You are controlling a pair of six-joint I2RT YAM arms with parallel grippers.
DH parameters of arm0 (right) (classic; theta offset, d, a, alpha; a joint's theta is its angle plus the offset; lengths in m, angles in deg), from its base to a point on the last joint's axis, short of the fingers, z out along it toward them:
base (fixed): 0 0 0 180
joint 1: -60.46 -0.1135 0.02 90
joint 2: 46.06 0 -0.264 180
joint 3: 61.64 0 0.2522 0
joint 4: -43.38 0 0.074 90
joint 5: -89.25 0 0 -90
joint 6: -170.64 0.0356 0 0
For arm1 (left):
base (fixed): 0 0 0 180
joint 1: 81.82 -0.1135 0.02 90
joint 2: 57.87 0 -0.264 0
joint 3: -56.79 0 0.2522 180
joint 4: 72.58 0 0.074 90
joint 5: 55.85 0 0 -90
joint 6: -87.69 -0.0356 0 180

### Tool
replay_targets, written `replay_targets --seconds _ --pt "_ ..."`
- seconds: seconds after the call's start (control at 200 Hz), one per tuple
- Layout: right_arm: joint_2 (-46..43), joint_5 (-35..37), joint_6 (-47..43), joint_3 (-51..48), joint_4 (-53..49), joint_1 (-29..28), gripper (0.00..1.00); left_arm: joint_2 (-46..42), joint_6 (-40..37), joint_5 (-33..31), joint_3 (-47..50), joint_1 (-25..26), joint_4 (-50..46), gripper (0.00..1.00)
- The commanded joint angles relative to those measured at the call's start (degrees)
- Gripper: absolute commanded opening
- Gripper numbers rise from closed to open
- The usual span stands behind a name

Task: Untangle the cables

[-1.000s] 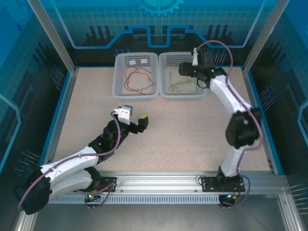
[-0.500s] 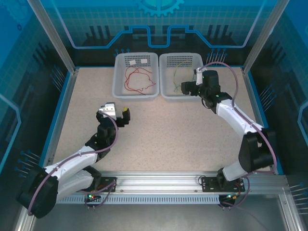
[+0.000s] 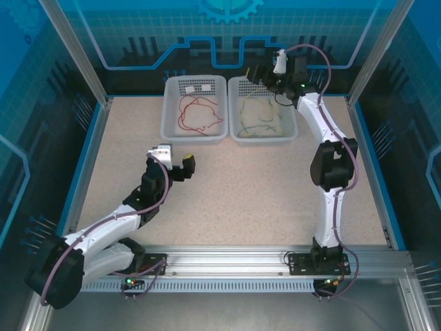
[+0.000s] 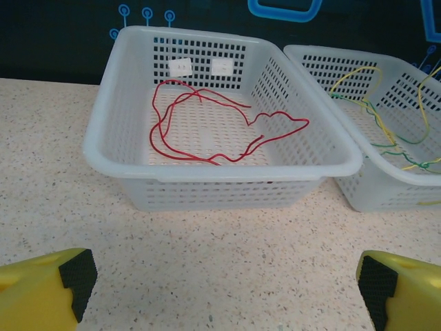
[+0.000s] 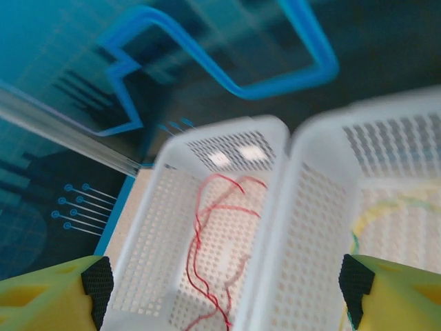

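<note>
Top external view gives you two white perforated baskets side by side at the upper centre of the frame, standing on the speckled table (image 3: 275, 186). The red cables (image 3: 198, 114) lie in loose loops on the floor of the left-hand basket (image 3: 167, 117). The yellow-green cables (image 3: 258, 118) curl in the right-hand basket (image 3: 289, 127).

Your left gripper (image 3: 187, 165) hovers over bare table left of centre, below the left-hand basket and well apart from it. Your right gripper (image 3: 258, 74) is at the top of the frame, over the far rim of the right-hand basket, its arm reaching up from the base at the lower right.

In the left wrist view, the yellow fingers (image 4: 41, 289) with black pads sit in the two bottom corners. The jaws are spread wide with nothing but table between them. Ahead, the left-hand basket sits in the middle of the frame with the red cables inside, one loop stretching toward its right wall. At the right edge you see the right-hand basket, its yellow and green strands twisted together.

The right wrist view is blurred, but it shows you the fingers (image 5: 396, 293) in the bottom corners, set far apart and holding nothing. Between them lie both baskets, with the red cables at lower centre and a yellow-green strand at the right edge.
</note>
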Motion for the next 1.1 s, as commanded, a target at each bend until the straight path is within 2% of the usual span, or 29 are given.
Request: replay_targets --seconds 0.0,0.185,0.32,0.455,0.505,0.575,0.65,0.735,0.82,0.946,1.021,1.096 --pt "-0.69 -3.16 4.99 -1.38 -4.96 -0.08 0.88 -3.23 1.61 2.42 -0.65 -0.5 -3.3 0.99" --pt "-12.25 -1.49 -2.89 -10.25 -4.42 -0.81 0.89 -7.39 0.74 0.74 0.48 -0.55 -4.7 0.99" --pt "-26.62 0.69 -11.63 -27.02 3.21 -2.52 0.93 -9.85 -1.62 -2.85 4.51 -0.9 2.16 0.99" --pt "-44.22 12.7 -22.2 -52.52 18.88 -6.01 1.0 -11.97 -8.37 -6.12 10.82 -1.43 12.63 0.99" --pt "-49.03 19.74 -25.37 -61.1 24.12 -7.68 1.0 -12.45 -10.73 -6.78 11.98 -1.73 13.43 0.99" --pt "-53.47 30.44 -27.25 -69.73 26.03 -9.0 1.0 -12.1 -13.83 -8.67 12.19 -1.99 11.95 0.99" --pt "-56.12 40.71 -30.17 -77.87 28.23 -9.71 0.99 -10.97 -17.42 -11.24 11.83 -2.04 9.72 0.99" --pt "-58.01 48.49 -30.98 -85.52 31.78 -9.03 0.99 -9.63 -20.13 -15.26 12.96 -2.74 10.13 0.99" --pt "-58.54 53.79 -30.17 -91.14 36.03 -7.71 0.99 -8.32 -17.48 -16.54 15.35 -6.13 13.31 0.99" --pt "-56.87 55.12 -29.12 -96.94 45.43 -5.11 1.0 -4.52 -11.83 -8.42 17.93 -13.48 17.99 0.99" --pt "-53.27 52.95 -31.7 -96.77 47.98 -3.54 1.0 -0.9 -14.3 -3.89 18.35 -15.28 23.52 0.99" --pt "-49.16 51.98 -34.76 -96.89 52.65 -3.7 1.0 6.02 -15.18 -2.3 18.47 -17.58 32.76 0.99"
